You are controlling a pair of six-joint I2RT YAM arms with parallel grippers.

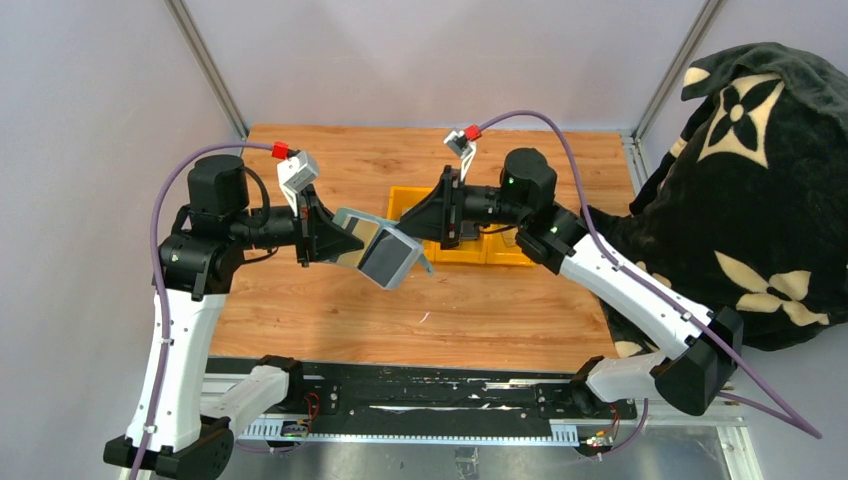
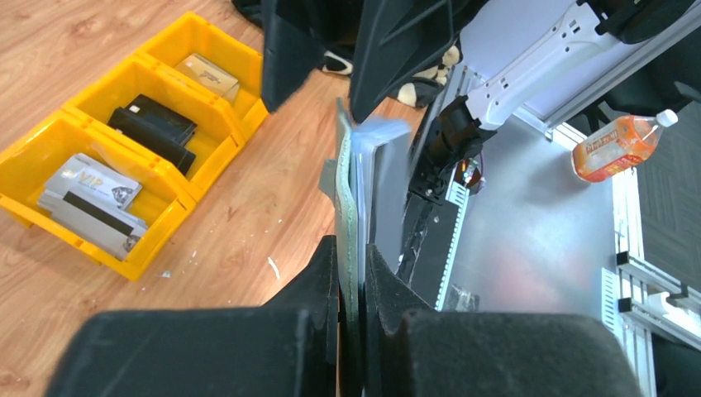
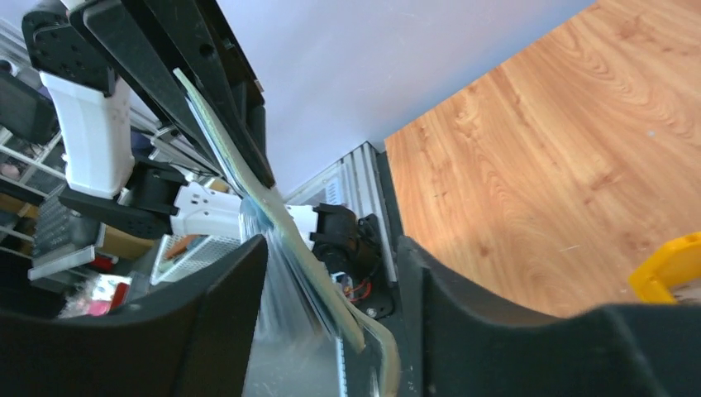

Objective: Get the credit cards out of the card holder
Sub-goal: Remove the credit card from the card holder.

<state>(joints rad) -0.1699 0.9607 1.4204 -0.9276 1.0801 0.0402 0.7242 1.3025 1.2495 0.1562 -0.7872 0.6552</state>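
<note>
Card holder (image 1: 390, 255) in left gripper (image 1: 348, 240)

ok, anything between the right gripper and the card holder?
Nothing visible. The left gripper is shut on one end of the card holder and holds it above the table. The holder's free end sits between the open fingers of the right gripper, with no other object in the gap.

I see the desk (image 1: 480, 310) as smooth wood-grain laminate with a faint sheen. The yellow bin (image 2: 161, 227) is glossy moulded plastic. The card holder (image 2: 345, 190) looks matt and slightly grained, its pockets clear shiny film. The left end effector (image 2: 354, 269) is matt black plastic.
</note>
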